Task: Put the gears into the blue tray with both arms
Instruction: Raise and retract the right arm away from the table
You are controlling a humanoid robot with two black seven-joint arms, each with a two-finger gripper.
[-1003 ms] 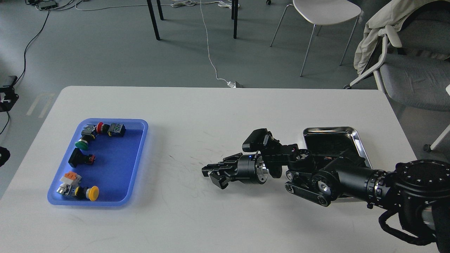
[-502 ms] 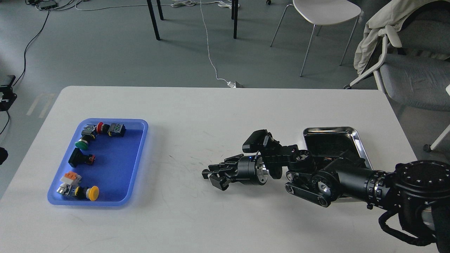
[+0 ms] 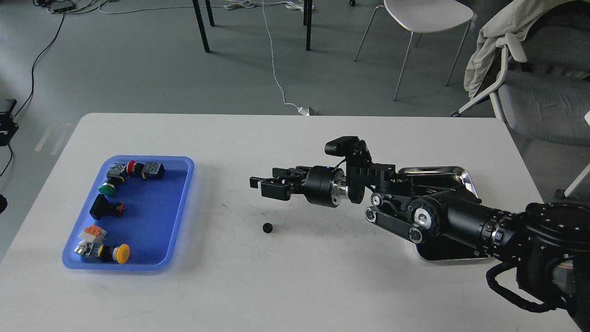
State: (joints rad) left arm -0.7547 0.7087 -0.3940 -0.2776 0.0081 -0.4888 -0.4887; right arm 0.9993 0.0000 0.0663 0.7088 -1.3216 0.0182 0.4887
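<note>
A single tiny black gear (image 3: 266, 227) lies on the white table, just below and in front of my right gripper (image 3: 259, 186). That gripper hovers above the table, pointing left, open with nothing between its fingers. The blue tray (image 3: 181, 203) sits at the table's left and holds several coloured push-button switches; I see no gear in it. My right arm (image 3: 442, 216) reaches in from the lower right over the steel tray. My left gripper is out of view; only a small black part (image 3: 6, 117) shows at the left edge.
A shiny steel tray (image 3: 465, 177) with a dark inside sits at the right, partly covered by my arm. The table's far edge (image 3: 286, 115) faces grey floor with chairs, table legs and a white cable.
My right gripper has lifted off the table and moved up and a little left, and its fingers have spread. The gear, hidden before, now lies bare on the table.
</note>
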